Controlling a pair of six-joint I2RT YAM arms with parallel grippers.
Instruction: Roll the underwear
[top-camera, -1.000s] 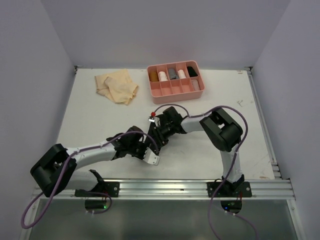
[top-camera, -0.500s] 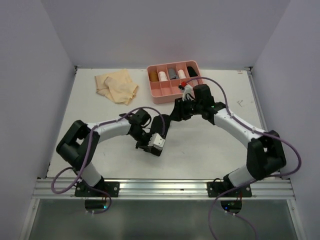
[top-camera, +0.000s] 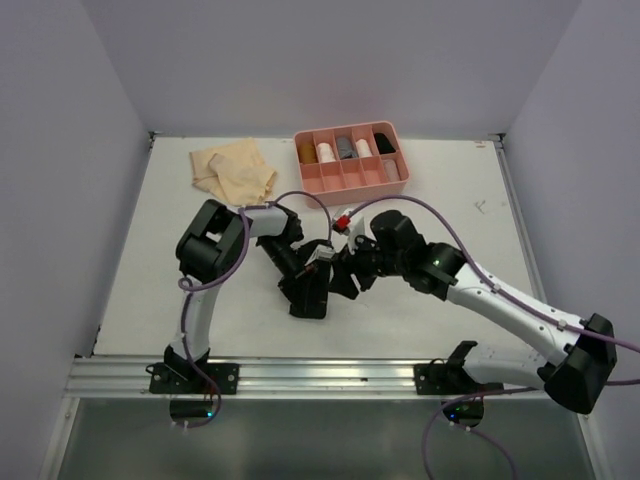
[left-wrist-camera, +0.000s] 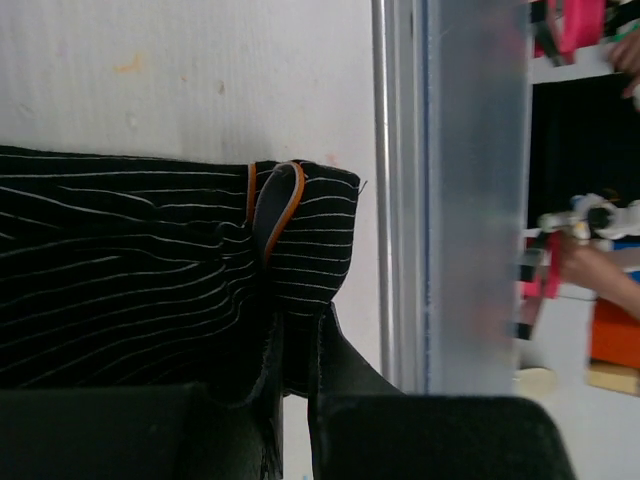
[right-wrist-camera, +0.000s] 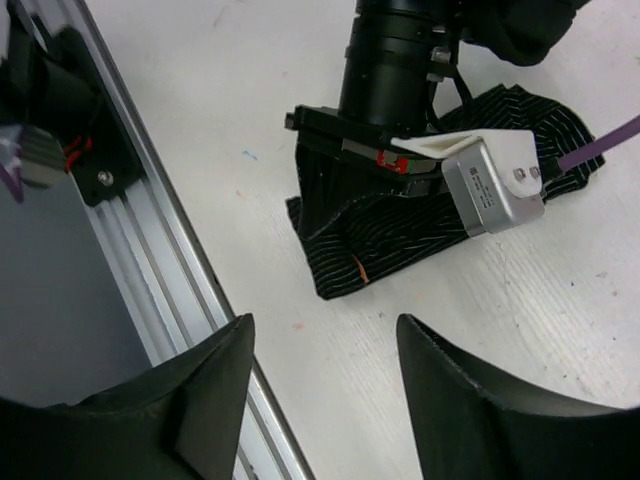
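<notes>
Black pinstriped cloth with an orange-trimmed loop at its hem: the black underwear (left-wrist-camera: 130, 270) lies bunched flat near the middle of the table (top-camera: 170, 270), well apart from the pale tan underwear (top-camera: 235, 172) at the far left and the pink tray (top-camera: 345, 193). The left gripper (left-wrist-camera: 297, 322) is closed on the striped hem, pinching a fold of it against the surface. The right gripper (right-wrist-camera: 325, 325) hovers just beside the garment, its jaws apart and empty. The cloth is judged light, limp and not fragile. It should sag when lifted, and a roll would likely loosen once released. The best hold is probably the thicker seamed edge, with the opposite corner pinned down.
</notes>
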